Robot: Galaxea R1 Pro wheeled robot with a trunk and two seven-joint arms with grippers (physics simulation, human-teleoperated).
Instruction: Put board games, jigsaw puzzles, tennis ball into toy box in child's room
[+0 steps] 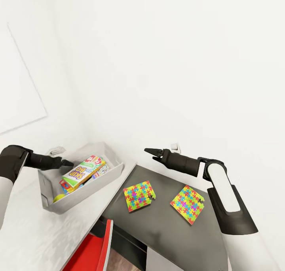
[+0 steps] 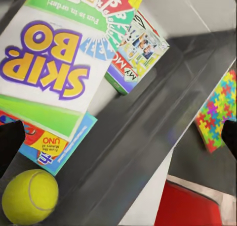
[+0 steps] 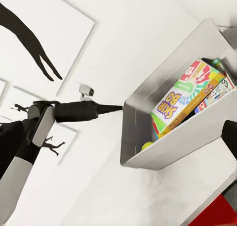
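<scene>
- The left gripper (image 1: 68, 162) is held over the far-left rim of the toy box (image 1: 113, 154); its fingers are seen wide apart, with nothing between them.
- The SKIP-BO box (image 1: 81, 172) lies tilted inside the toy box, just beyond the left fingertips. Two more game boxes (image 2: 140, 48) are seen beneath and beside it in the left wrist view.
- The tennis ball (image 2: 29, 196) rests in the toy box's low corner, beside the lowest game box.
- The right gripper (image 1: 152, 151) is held above the dark part of the table (image 1: 174, 231), open and empty.
- Two jigsaw puzzles are found flat on that dark top, below the right arm: one (image 1: 139, 195) nearer the toy box, one (image 1: 187, 204) under the right forearm. Neither is touched.
</scene>
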